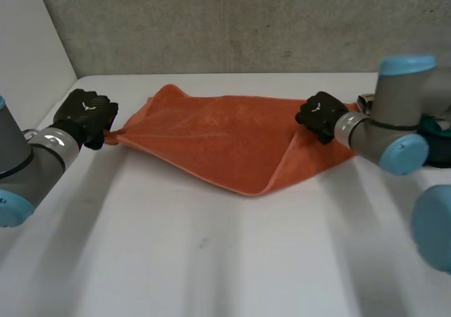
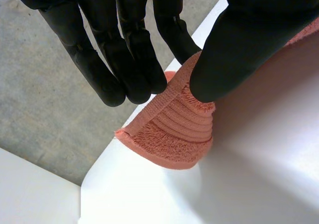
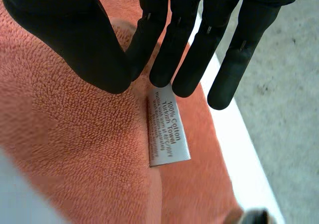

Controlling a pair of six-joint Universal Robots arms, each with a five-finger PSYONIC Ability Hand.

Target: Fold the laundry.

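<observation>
An orange towel (image 1: pixel 218 137) lies spread on the white table (image 1: pixel 211 260), its front right part folded over. My left hand (image 1: pixel 86 117) is at the towel's left corner. In the left wrist view its thumb (image 2: pixel 239 45) and fingers (image 2: pixel 124 69) pinch that ribbed corner (image 2: pixel 174 129), lifted a little off the table. My right hand (image 1: pixel 321 115) is on the towel's right edge. In the right wrist view its thumb (image 3: pixel 84 50) and fingers (image 3: pixel 169 55) close on a ridge of the cloth (image 3: pixel 75 149), just above a white care label (image 3: pixel 167 132).
A grey concrete wall (image 1: pixel 232 21) runs along the table's far edge, and a white wall (image 1: pixel 28 42) stands at the left. A dark teal object (image 1: pixel 437 144) lies behind my right arm at the table's right side.
</observation>
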